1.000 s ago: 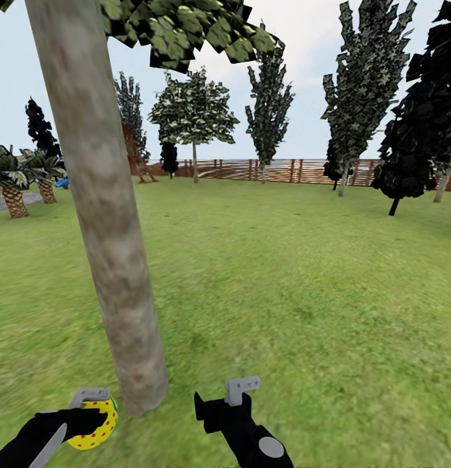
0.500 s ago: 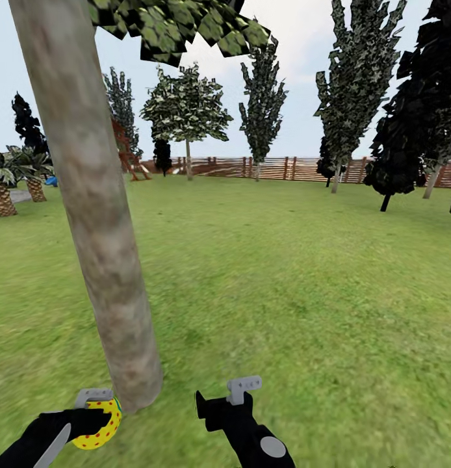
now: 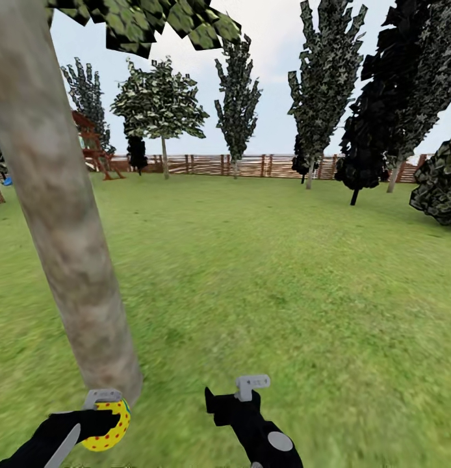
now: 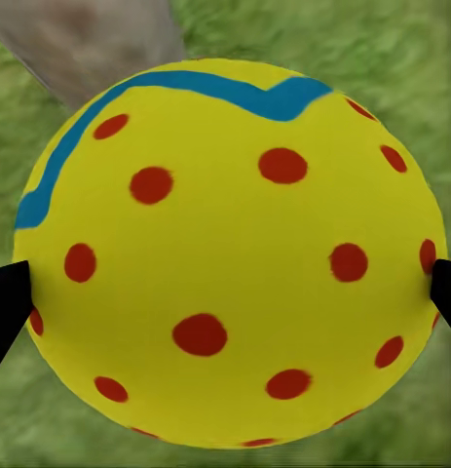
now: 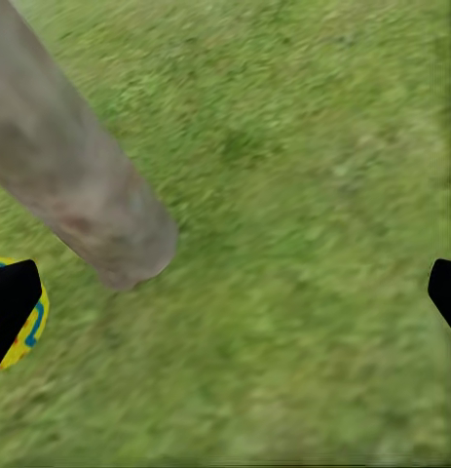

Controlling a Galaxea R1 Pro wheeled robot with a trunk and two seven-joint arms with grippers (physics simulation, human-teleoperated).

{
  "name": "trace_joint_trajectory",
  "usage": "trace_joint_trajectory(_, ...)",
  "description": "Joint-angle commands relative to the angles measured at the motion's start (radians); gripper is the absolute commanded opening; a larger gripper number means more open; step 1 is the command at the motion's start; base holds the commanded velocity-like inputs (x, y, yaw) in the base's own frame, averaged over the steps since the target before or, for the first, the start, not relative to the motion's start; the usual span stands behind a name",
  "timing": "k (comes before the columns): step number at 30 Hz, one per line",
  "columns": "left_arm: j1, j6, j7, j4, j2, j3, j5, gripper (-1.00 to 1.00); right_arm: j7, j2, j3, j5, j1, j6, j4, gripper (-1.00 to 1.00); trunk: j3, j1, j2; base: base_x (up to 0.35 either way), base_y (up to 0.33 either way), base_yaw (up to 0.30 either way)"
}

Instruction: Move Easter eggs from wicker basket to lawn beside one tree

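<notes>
One yellow Easter egg [image 3: 110,426] with red dots and a blue zigzag sits between the fingers of my left gripper [image 3: 106,416], which is shut on it, low over the lawn [image 3: 284,273]. In the left wrist view the egg [image 4: 230,253] spans the whole gap of the left gripper [image 4: 225,297]. The tree's grey-tan trunk [image 3: 69,260] rises just beyond that egg, its base [image 5: 108,234] close to the egg's edge [image 5: 32,322]. My right gripper [image 3: 233,395] hangs open and empty over grass, its fingertips wide apart around [image 5: 225,297]. The wicker basket and the other two eggs are out of view.
A brown slat fence [image 3: 251,166] closes the garden at the back. Dark columnar trees [image 3: 375,117] and a bush [image 3: 440,185] stand at the right, a leafy tree [image 3: 160,104] and a red play frame [image 3: 92,146] at the far left. Open grass stretches ahead and to the right.
The whole picture has slid left, so the camera has turned right; the trunk now sits nearer the left edge. Both grippers keep their pose, the left still shut on the egg.
</notes>
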Motion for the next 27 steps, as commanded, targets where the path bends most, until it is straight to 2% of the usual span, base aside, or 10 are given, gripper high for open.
trace_joint_trajectory(1, -0.001, 0.005, 0.005, -0.001, 0.001, -0.003, 0.008, -1.00, -0.010, 0.000, 0.001, -0.011, -0.001, 0.003, -0.001, 1.00, -0.006, 0.004, -0.008, -0.186, 0.000, -0.093)
trace_joint_trajectory(10, -0.001, 0.004, 0.023, -0.002, -0.005, -0.003, 0.009, -1.00, -0.009, 0.001, 0.000, -0.011, -0.001, 0.004, 0.000, 1.00, -0.048, 0.038, -0.071, -0.117, 0.000, -0.066)
trace_joint_trajectory(25, -0.001, -0.004, 0.028, 0.002, -0.013, -0.003, 0.007, -1.00, -0.008, 0.002, 0.004, -0.011, -0.001, 0.004, 0.004, 1.00, -0.120, 0.096, -0.176, -0.007, 0.000, -0.004)
trace_joint_trajectory(27, -0.001, -0.005, 0.028, 0.003, -0.013, -0.003, 0.008, -1.00, -0.008, 0.002, 0.005, -0.011, -0.001, 0.003, 0.004, 1.00, -0.123, 0.096, -0.176, 0.000, 0.000, 0.000)
